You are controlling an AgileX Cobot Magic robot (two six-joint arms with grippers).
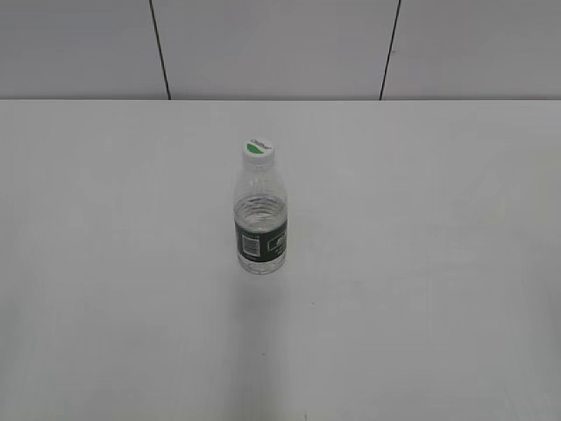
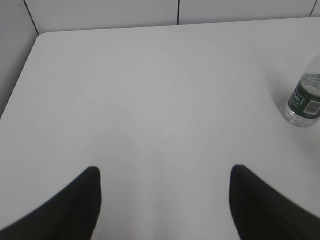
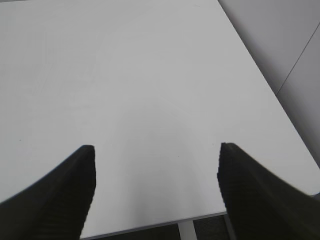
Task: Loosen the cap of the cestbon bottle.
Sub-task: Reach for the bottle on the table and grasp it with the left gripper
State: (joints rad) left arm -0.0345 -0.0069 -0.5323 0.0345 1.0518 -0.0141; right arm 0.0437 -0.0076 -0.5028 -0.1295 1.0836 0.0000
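Standing upright mid-table, the bottle wears its cap
Left fingers and right fingers are spread wide, empty, well apart from it

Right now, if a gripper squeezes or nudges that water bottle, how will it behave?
The cestbon bottle is tall on a narrow base, so it probably tips if nudged near the cap. Its thin ribbed walls likely flex. Only part-filled, it is likely light.

Lab-like test bench: bare white table against grey panelled wall.
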